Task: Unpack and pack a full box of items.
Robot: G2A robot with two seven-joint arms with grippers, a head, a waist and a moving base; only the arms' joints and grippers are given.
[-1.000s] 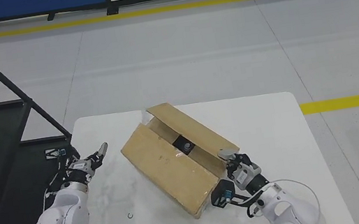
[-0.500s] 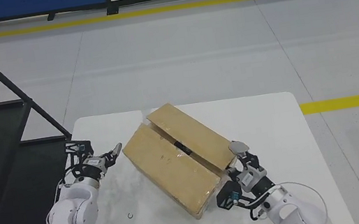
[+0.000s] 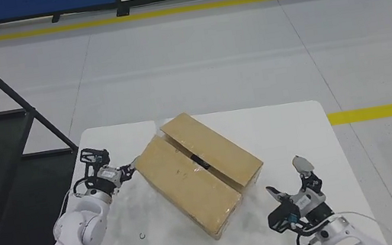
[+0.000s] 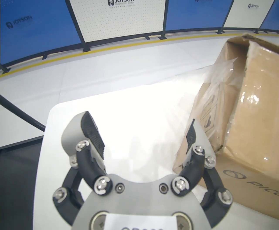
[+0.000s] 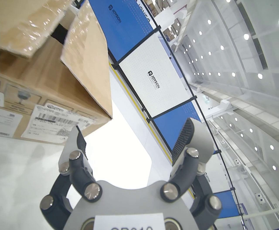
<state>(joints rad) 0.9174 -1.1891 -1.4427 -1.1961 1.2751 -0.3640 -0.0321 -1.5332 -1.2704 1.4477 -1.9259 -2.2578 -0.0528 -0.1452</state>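
I hold left fingers (image 3: 128,169) wide, empty, just beside partly open brown plastic-wrapped cardboard box (image 3: 200,172), likely to brace it; right fingers (image 3: 300,165) wide, empty, apart.

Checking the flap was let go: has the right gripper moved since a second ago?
Yes. The right gripper, open, has drawn back from the box at its near corner, toward the right edge of the table.
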